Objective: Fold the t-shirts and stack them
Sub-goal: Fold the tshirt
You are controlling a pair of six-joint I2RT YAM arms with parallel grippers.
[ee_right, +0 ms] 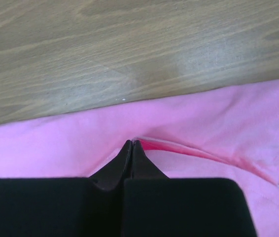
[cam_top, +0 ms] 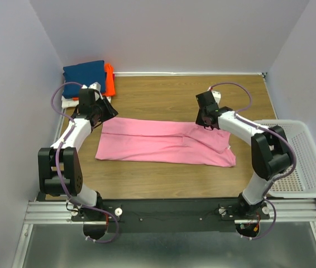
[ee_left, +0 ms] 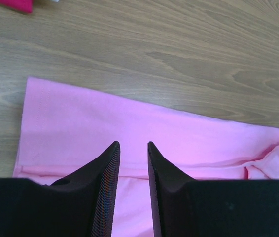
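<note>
Right gripper pressed together at fold nr far edge of large pink cloth t-shirt; left gripper spread over opp. end; shirt's long axis L-R btwn both

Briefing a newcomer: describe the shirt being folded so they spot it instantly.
Start at the wooden table. Across its middle lies the pink t-shirt, a long flat strip. It alone is pink and spread out; the other shirts sit stacked in the far left corner.

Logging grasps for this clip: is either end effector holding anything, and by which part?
The right end effector is shut, apparently pinching the pink t-shirt at a folded edge. The left end effector stands open over it, holding nothing.
</note>
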